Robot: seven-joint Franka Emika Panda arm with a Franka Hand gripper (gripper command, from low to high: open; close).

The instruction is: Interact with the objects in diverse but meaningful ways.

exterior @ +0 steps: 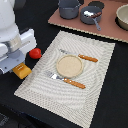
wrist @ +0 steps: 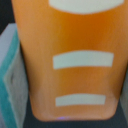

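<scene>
Yellow-orange ridged bread-like block (wrist: 75, 60) sits between the fingers (exterior: 21, 69), apparently gripped, low over the black bench (exterior: 107, 95); actual closure can't be told. Red round tomato (exterior: 34, 53) just beside. Lower the block to the bench and let go, avoid nudging the tomato.

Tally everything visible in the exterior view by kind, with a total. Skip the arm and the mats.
Grey pots: 2
Bowl at the frame edge: 1
Round tan plate: 1
Orange-handled utensils: 2
Red tomato: 1
Yellow-orange block: 1
Brown item in a grey pot: 1
Total: 9
</scene>
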